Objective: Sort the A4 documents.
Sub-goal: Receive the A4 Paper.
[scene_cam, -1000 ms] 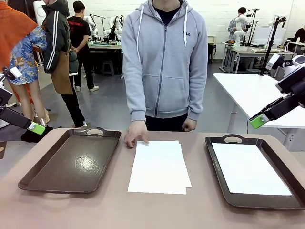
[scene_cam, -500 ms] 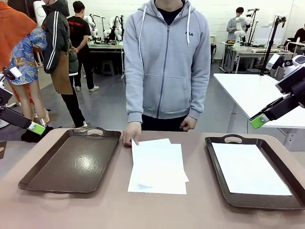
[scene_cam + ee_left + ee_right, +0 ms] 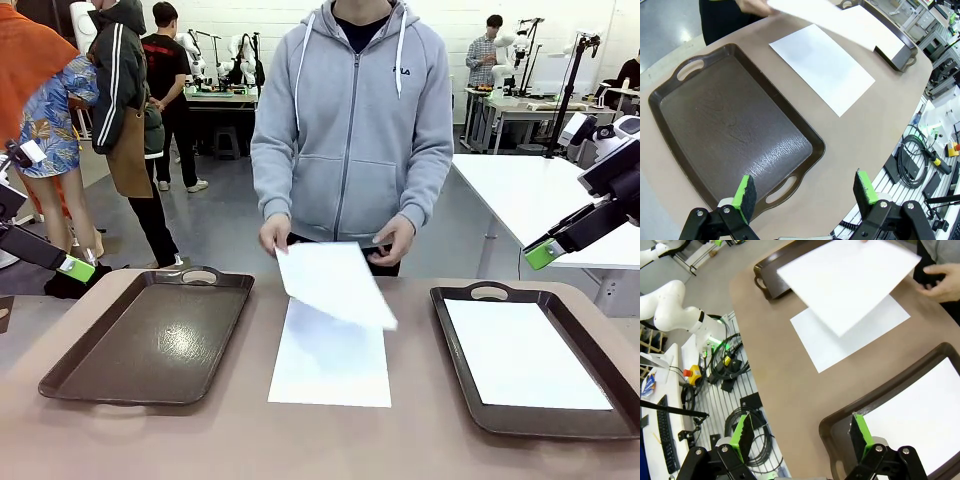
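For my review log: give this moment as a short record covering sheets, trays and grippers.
middle sheet: flat on table, between the trays
held sheet: in the air, gripped by person's hand, over middle sheet
tray sheet: lying in right tray
left tray: brown bottom showing
left gripper: open, holding nothing
right gripper: open, holding nothing

We can read just one word: "FILA" point(image 3: 402, 71), in small dark letters on the chest of the person's grey hoodie point(image 3: 350, 150). It sits across the table point(image 3: 320, 440), well beyond the left gripper point(image 3: 75, 268) and the right gripper point(image 3: 543, 254), between the two.
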Robot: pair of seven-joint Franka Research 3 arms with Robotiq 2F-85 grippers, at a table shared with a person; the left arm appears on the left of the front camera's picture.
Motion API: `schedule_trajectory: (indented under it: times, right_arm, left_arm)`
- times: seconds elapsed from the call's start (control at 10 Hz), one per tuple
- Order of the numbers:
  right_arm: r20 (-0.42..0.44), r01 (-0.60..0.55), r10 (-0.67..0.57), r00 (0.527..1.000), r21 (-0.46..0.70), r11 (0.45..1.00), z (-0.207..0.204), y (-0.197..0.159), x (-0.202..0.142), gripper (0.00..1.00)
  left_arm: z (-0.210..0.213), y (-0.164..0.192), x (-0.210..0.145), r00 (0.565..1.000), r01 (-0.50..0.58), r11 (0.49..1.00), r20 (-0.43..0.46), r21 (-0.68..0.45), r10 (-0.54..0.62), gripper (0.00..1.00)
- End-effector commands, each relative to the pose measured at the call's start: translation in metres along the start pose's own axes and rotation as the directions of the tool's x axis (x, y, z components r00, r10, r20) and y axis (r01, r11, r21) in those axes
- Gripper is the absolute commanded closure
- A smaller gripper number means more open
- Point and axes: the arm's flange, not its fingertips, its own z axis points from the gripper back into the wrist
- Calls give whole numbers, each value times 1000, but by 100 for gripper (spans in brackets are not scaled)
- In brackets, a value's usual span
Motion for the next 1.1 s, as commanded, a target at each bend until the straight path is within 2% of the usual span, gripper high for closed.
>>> schedule_trajectory:
  times: [0.0,1.0]
  right_arm:
    - [-5,0,-1,1000,-1,1000,-2,1,0,0]
    - [-5,0,-1,1000,-1,1000,-2,1,0,0]
  left_arm:
    - [0,2,-2,1000,12,1000,12,-16,-12,0]
    - [0,2,-2,1000,12,1000,12,-16,-12,0]
